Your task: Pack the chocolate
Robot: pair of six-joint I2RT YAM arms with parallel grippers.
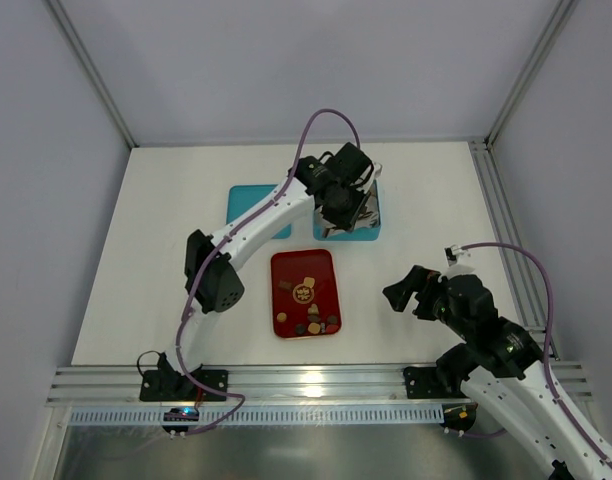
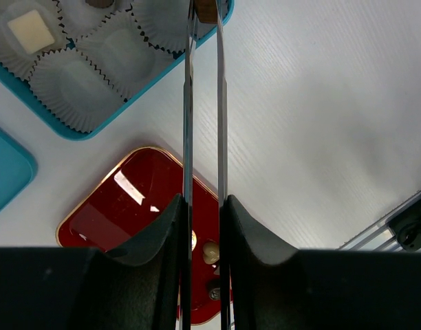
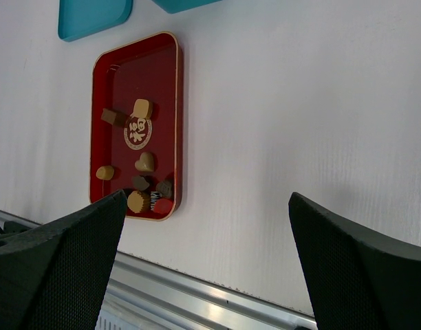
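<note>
Several chocolate pieces (image 3: 145, 162), brown, tan and reddish, lie on the red tray (image 3: 162, 82), mostly at its near end (image 1: 308, 320). My left gripper (image 2: 203, 199) is shut on long metal tweezers (image 2: 188, 103). The tweezer tips pinch a tan-brown chocolate (image 2: 206, 8) at the edge of the teal box (image 2: 66, 130) of white paper cups. One cup holds a cream square chocolate (image 2: 30, 31). In the top view the left gripper (image 1: 351, 205) hovers over the teal box (image 1: 346, 236). My right gripper (image 3: 207, 203) is open and empty over the bare table, right of the tray (image 1: 291, 270).
A teal lid (image 1: 258, 210) lies left of the box, behind the tray; it also shows in the right wrist view (image 3: 93, 17). An aluminium rail (image 1: 316, 380) runs along the table's near edge. White walls enclose the table on three sides.
</note>
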